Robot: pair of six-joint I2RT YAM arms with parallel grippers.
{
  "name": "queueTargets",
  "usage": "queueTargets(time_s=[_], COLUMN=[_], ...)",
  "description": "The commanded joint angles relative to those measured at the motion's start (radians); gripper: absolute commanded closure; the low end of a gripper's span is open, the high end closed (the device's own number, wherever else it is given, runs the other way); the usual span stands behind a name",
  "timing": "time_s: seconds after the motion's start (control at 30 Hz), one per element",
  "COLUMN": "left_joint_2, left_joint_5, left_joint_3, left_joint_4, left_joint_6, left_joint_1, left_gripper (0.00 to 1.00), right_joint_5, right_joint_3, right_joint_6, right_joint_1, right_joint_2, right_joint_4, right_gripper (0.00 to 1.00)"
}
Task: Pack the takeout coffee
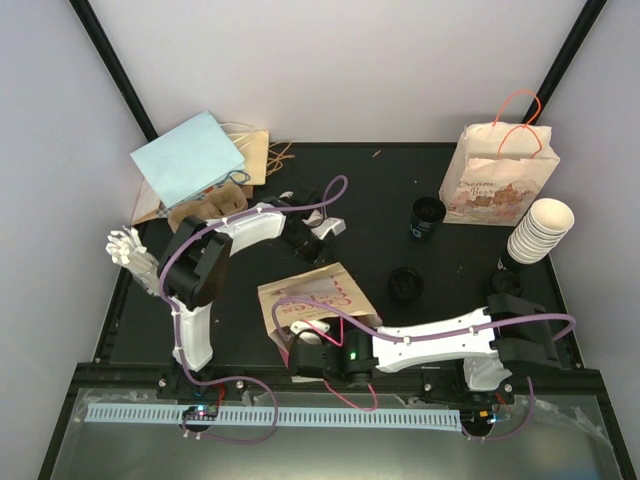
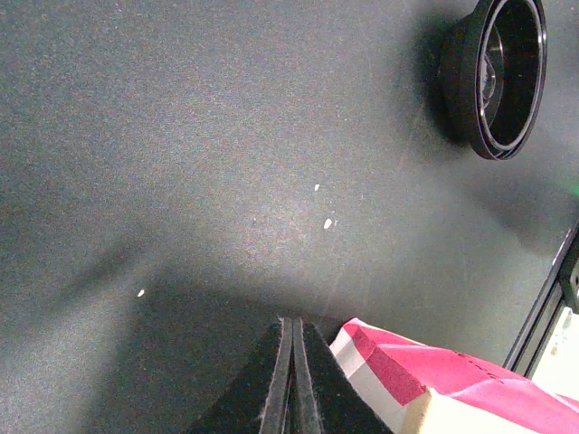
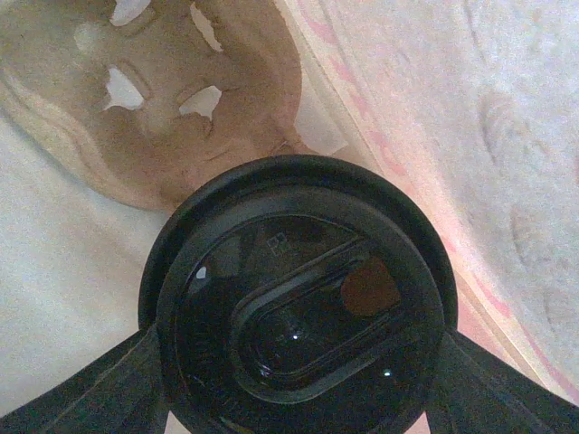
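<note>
**Right gripper and cup.** The right gripper [image 3: 298, 384] is clamped on a coffee cup [image 3: 298, 298], one finger on each side of its black lid. In the right wrist view the lid faces the camera nearly square on. The cup's long axis therefore runs away from the lens, deeper into the bag, and the body is hidden behind the lid. A brown pulp carrier [image 3: 163, 90] lies beyond it, at the upper left of that view.

**Bag.** The paper bag [image 1: 320, 292] stands upright at the centre of the table [image 1: 400, 180], pink lettering showing. Its mouth appears to open upward, towards the overhead camera.

**Right arm.** It reaches low from the lower right across to centre, forearm nearly level. Its gripper [image 1: 300, 345] sits at the bag's lower left corner.

**Left arm.** It rises from the lower left, bends at the elbow and extends right. The left gripper [image 1: 325, 232] sits above the bag with its fingers [image 2: 276, 380] pressed together, holding nothing. The left wrist view shows a bag corner [image 2: 434, 380] just beside them.

**Surroundings.** A loose black lid [image 1: 405, 285] lies right of the bag. A second printed bag [image 1: 500, 175] stands at the upper right, beside stacked white cups [image 1: 540, 230].
</note>
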Motion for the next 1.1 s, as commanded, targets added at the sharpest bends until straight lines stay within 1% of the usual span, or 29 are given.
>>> queueTargets(time_s=[0.0, 0.33, 0.57, 0.6, 0.73, 0.8, 0.9, 0.97, 1.07], left_joint_2=[0.014, 0.011, 0.007, 0.006, -0.003, -0.01, -0.027, -0.042, -0.056], left_joint_5=[0.01, 0.006, 0.006, 0.006, 0.006, 0.007, -0.005, -0.009, -0.003], left_joint_3=[0.029, 0.016, 0.0, -0.003, -0.017, -0.026, -0.039, -0.049, -0.056], left_joint_4=[-0.018, 0.012, 0.046, 0.048, 0.066, 0.075, 0.082, 0.087, 0.094], left_joint_6=[0.008, -0.017, -0.044, -0.046, -0.057, -0.063, -0.07, -0.073, -0.078], left_joint_1=[-0.011, -0.011, -0.012, -0.011, -0.011, -0.012, -0.011, -0.011, -0.011], left_gripper=[0.96, 0.96, 0.96, 0.96, 0.96, 0.96, 0.96, 0.96, 0.96], right_joint_5=[0.054, 0.082, 0.092, 0.088, 0.075, 0.08, 0.12, 0.143, 0.148], right_joint_3=[0.049, 0.148, 0.183, 0.182, 0.166, 0.152, 0.138, 0.119, 0.071], right_joint_6=[0.122, 0.398, 0.701, 0.723, 0.736, 0.704, 0.676, 0.629, 0.509], right_joint_1=[0.009, 0.016, 0.016, 0.016, 0.017, 0.016, 0.018, 0.02, 0.024], right_joint_2=[0.033, 0.087, 0.134, 0.138, 0.127, 0.114, 0.104, 0.097, 0.069], right_joint_4=[-0.079, -0.266, -0.416, -0.427, -0.406, -0.376, -0.374, -0.352, -0.271], right_gripper=[0.47, 0.47, 0.48, 0.48, 0.48, 0.49, 0.49, 0.49, 0.49])
